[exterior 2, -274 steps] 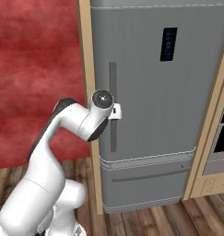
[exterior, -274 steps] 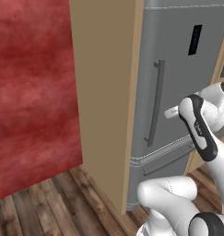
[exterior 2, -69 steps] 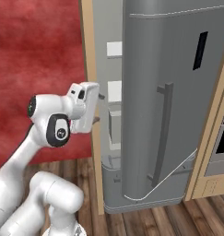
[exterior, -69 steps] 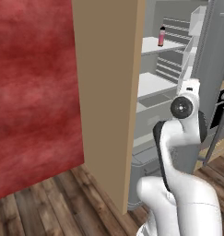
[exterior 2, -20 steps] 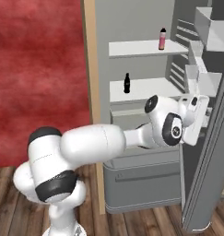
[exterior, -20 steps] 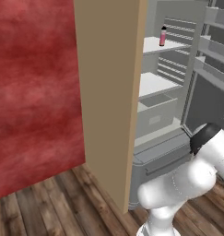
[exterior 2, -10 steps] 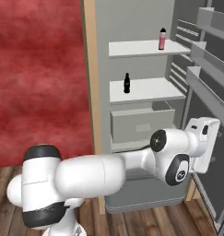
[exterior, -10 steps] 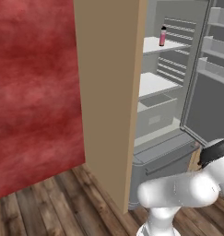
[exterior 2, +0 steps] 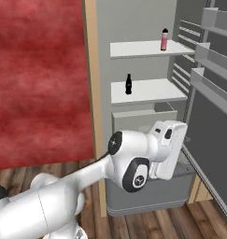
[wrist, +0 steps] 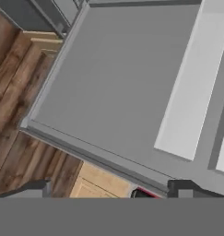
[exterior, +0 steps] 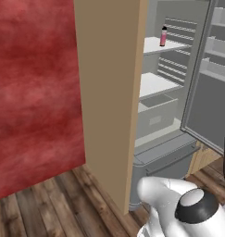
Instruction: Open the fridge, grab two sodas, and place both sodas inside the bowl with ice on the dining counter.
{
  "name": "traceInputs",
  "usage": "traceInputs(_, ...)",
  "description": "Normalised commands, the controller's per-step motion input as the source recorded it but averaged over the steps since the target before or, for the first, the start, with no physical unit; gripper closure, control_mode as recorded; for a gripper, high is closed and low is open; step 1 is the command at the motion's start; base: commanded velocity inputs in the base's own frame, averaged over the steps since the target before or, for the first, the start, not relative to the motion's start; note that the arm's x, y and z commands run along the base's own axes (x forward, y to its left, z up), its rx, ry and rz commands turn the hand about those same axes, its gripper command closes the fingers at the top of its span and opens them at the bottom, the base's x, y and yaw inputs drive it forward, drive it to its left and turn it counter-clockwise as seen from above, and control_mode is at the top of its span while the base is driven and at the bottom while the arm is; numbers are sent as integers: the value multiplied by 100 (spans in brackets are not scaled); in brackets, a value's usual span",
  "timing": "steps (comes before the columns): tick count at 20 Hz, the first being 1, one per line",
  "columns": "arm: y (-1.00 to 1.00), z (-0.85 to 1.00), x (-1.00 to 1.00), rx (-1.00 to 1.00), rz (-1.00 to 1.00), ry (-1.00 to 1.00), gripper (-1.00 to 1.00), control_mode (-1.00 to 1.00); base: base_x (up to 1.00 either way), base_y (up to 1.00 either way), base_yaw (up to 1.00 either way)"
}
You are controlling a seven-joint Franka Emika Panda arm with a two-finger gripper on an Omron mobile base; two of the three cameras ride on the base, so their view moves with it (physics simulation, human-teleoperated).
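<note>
Sodas, pink [exterior 2: 164,39] and dark [exterior 2: 128,84], show no readable labels; fingers [wrist: 38,188] spread open, empty

Fridge [exterior 2: 133,60] stands open, shelves reachable; its swung door [exterior 2: 210,135] crowds the right.

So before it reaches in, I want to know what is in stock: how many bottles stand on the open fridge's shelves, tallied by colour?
Pink bottle with a dark cap, upper shelf: 1
Dark bottle, shelf below: 1
Total: 2 bottles
</note>
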Motion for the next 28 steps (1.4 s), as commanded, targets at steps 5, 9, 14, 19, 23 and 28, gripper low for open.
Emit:
traceInputs(5,75,-10,-55,45,-15,-12,-100,-100,0,0,0)
traceInputs(9,52,-23,-69,70,-16,-23,-100,-100,0,0,0)
traceInputs(14,69,-31,-44,72,-7,-20,-100,-100,0,0,0)
traceInputs(19,91,-1,-15,54,-6,-15,-100,-100,0,0,0)
traceInputs(23,86,29,-3,33,-12,-15,-100,-100,0,0,0)
traceInputs(28,83,23,-37,18,-29,-11,-100,-100,0,0,0)
